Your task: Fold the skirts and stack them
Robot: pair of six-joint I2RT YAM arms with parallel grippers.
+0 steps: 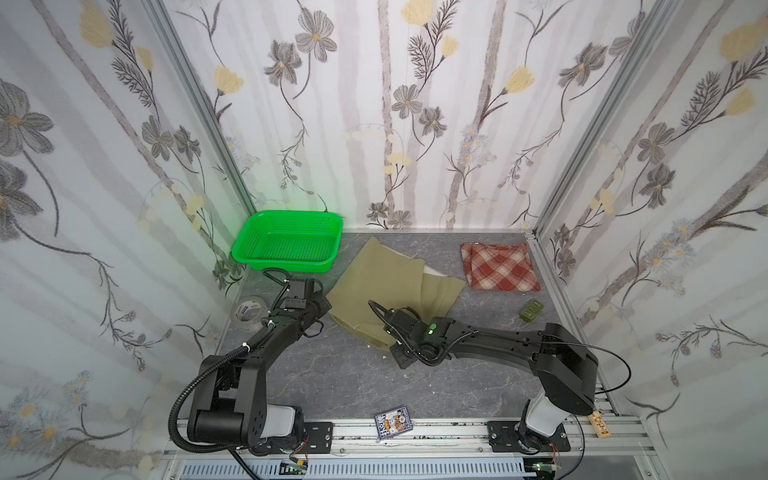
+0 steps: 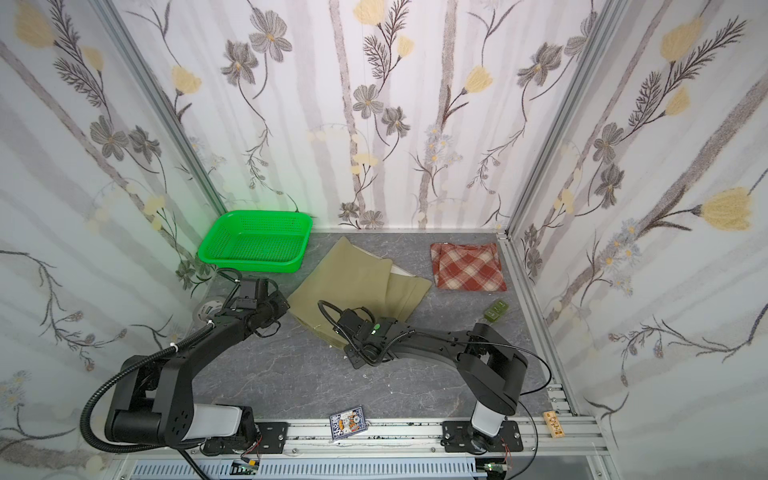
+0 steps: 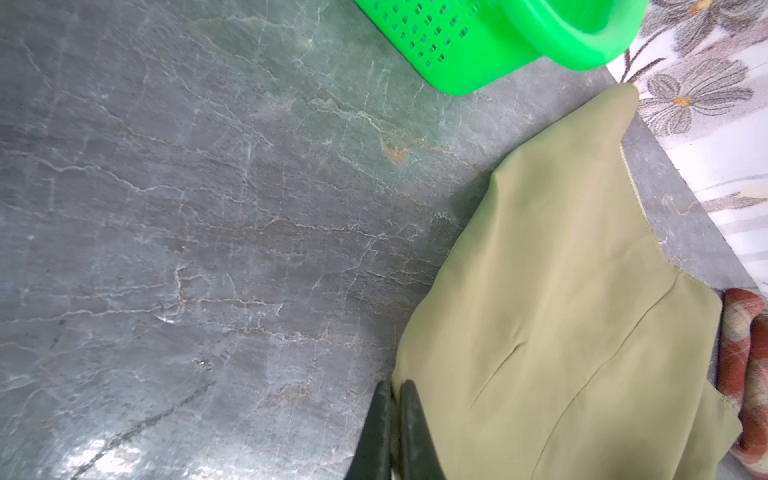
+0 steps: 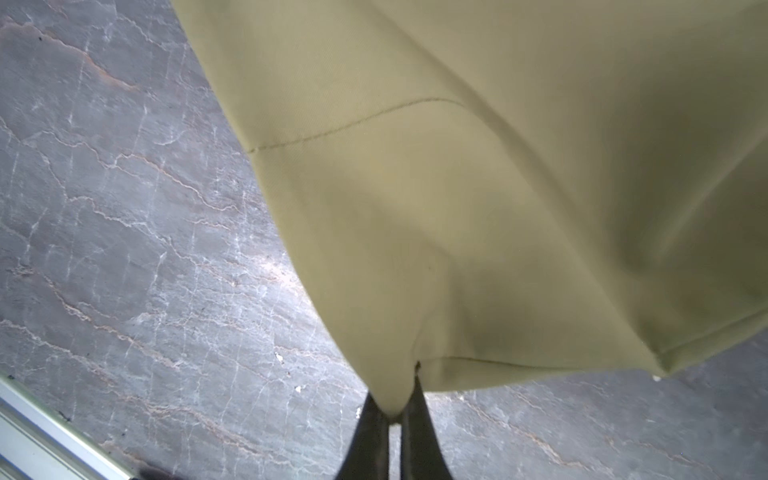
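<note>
Plaid skirt (image 1: 500, 266) already folded, far right corner of desk (image 1: 332, 382). Khaki skirt (image 1: 386, 286) mid-desk, only partly folded and rumpled. Left tool (image 3: 397, 386) and right tool (image 4: 395, 409) each clenched on its near edge. Remaining: finish khaki fold, stack both.

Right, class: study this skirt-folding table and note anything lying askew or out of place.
The khaki skirt lies crooked, half folded, pale lining showing. Stray clutter: a tape roll at the left, a card pack by the front rail, a small green block near the plaid skirt.
</note>
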